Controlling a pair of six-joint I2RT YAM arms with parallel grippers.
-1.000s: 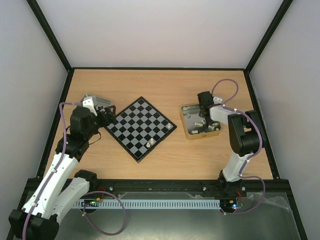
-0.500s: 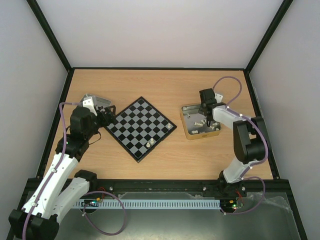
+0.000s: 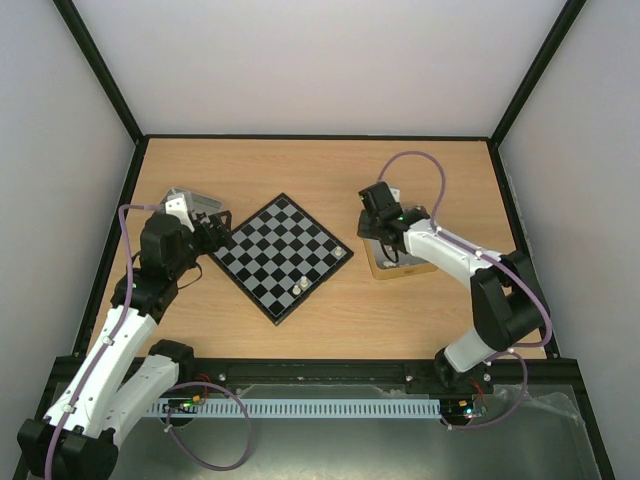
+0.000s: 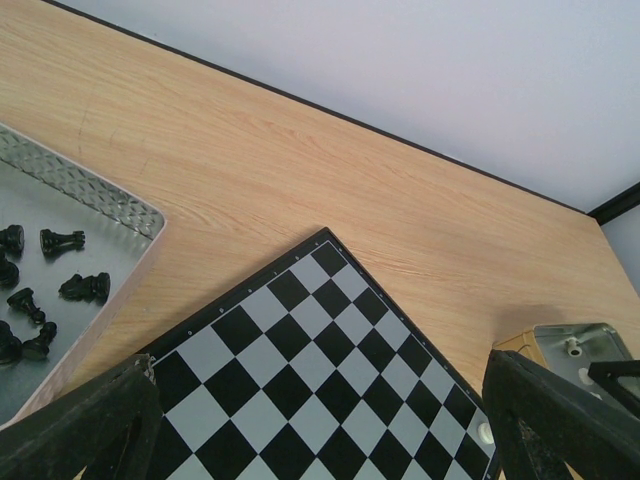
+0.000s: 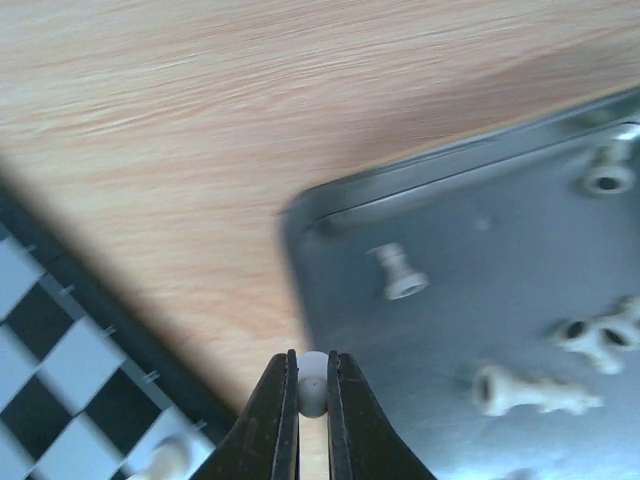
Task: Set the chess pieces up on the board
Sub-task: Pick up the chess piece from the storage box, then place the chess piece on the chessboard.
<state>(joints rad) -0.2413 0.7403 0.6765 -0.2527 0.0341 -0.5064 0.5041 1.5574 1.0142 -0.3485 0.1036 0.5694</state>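
Right gripper (image 5: 313, 400) is pinched shut on one tiny white piece (image 5: 313, 385) at the lower middle of the right wrist view. The two dark fingers meet on what looks like its rounded head, with only a sliver of cream showing between them. It hangs over the bare wood between the corner of the metal tray (image 5: 470, 300) on the right and the dark edge of the board (image 5: 50, 360) at lower left. More white pieces (image 5: 400, 272) lie toppled on the tray floor, and one stands at the board's edge (image 5: 165, 460) at the bottom. From above, the board (image 3: 283, 255) sits centre-left with three white pieces on it, two near its lower right edge and one at its right corner (image 3: 340, 252). The left gripper (image 4: 318, 370) has its fingers spread wide at the bottom corners of its view, holding nothing, above the board's near squares. Black pieces (image 4: 60, 240) lie in a second tray (image 4: 90, 190) at the left. The held piece looks featherlight, hard and smooth, so weight is no worry; slip is. I judge a round head could squirt out of flat pads or let the piece swing. The slim neck just under the head seems the surer hold, with the piece kept upright. The base is narrow, so it probably tips at a nudge and wants to go down square and be let go gently.
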